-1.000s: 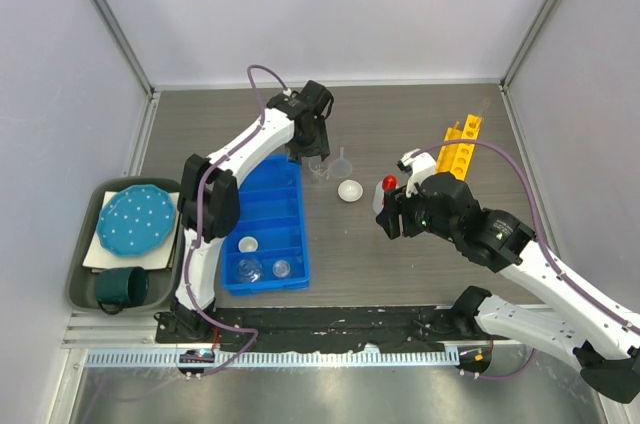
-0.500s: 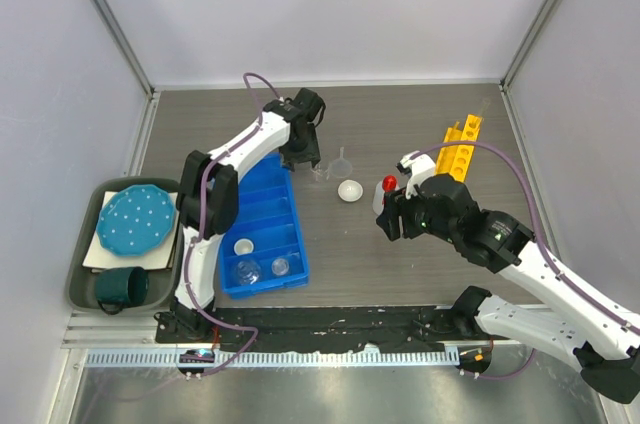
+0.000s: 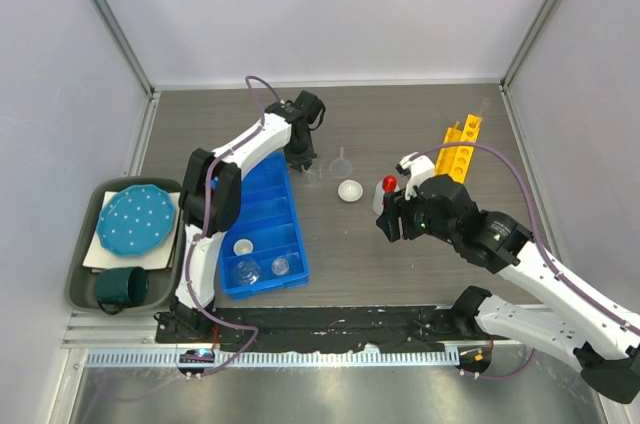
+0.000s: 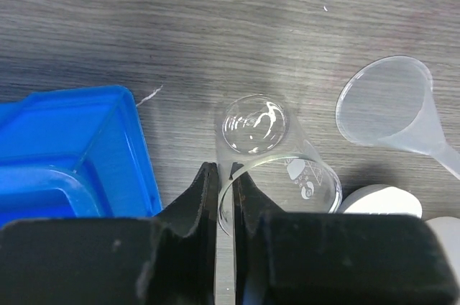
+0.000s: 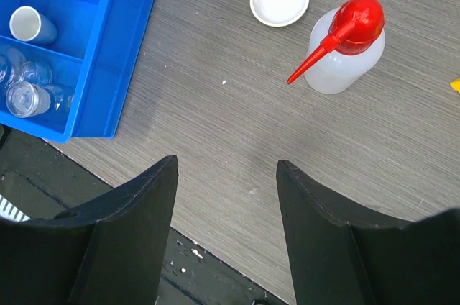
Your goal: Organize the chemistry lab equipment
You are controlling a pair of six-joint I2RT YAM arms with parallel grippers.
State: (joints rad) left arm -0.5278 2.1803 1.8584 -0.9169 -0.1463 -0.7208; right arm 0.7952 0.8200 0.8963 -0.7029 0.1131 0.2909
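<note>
Pinching the near wall of a small clear beaker (image 4: 277,152), the left hand (image 4: 225,173) has its two fingers drawn almost together, with only the glass rim between them. The beaker stands on the grey worktop (image 4: 215,17), just beside the far corner of the blue tray (image 4: 72,147). A clear funnel (image 4: 388,103) lies near it on the right, and the white round dish (image 4: 381,203) is just past that. The right hand (image 5: 226,163) hangs spread wide over bare worktop, gripping nothing. Beyond its fingers stands the red-capped squeeze bottle (image 5: 345,49), close to the dish. The yellow rack (image 3: 458,149) lies further right. In the tray's near compartments sit a white cup (image 5: 32,24) and glass vials (image 5: 25,93).
</note>
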